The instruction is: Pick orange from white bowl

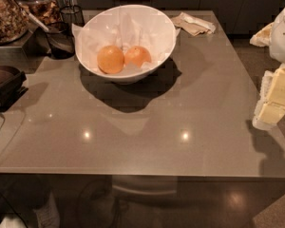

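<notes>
The white bowl (159,25) stands at the back of the grey table, left of centre, lined with crumpled white paper. Two round fruits lie side by side in it. The orange (138,56) is the right one, smaller and deeper reddish-orange. Its paler, larger twin (110,59) touches it on the left. My gripper (271,101) is at the right edge of the view, over the table's right side. It is far to the right of the bowl and nearer to me than the bowl, and it holds nothing that I can see.
Glass jars of snacks (7,13) and a small black wire holder (72,14) stand at the back left. A dark object (4,84) lies at the left edge. Folded napkins (194,23) lie behind the bowl to the right. The table's front edge (133,174) runs across the bottom.
</notes>
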### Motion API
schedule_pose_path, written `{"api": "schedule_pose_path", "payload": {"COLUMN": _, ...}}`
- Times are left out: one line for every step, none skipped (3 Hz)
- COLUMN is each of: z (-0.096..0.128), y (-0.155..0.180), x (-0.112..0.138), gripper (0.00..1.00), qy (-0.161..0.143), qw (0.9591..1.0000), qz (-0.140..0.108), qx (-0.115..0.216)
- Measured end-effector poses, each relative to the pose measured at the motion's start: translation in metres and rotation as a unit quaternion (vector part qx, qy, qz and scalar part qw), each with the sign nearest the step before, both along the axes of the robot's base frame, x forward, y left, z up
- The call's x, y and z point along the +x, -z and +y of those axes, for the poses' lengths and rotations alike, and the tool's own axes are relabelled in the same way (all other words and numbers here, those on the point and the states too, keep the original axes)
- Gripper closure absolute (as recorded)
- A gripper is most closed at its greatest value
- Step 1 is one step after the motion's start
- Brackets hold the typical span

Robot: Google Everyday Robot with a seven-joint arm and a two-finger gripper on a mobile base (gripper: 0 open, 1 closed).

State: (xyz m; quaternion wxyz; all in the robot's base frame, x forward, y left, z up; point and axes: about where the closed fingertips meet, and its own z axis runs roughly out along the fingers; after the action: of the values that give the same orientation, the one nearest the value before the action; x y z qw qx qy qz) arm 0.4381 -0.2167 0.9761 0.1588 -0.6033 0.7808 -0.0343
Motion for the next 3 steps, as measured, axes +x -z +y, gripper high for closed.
{"api": "schedule_pose_path", "payload": {"z": 0.000, "y": 0.000, "x": 0.000, "gripper": 0.00, "qy": 0.000, "qw": 1.0000, "qz": 0.000, "qx": 0.000}}
{"api": "schedule_pose_path", "payload": {"z": 0.003, "y": -0.001, "x": 0.007, "gripper": 0.00, "qy": 0.033, "qw": 0.9994, "qz": -0.007, "qx": 0.013}}
{"api": "schedule_pose_path", "payload": {"z": 0.009, "y": -0.005, "x": 0.037, "gripper": 0.00, "qy": 0.091, "qw": 0.9951, "qz": -0.008, "qx": 0.038}}
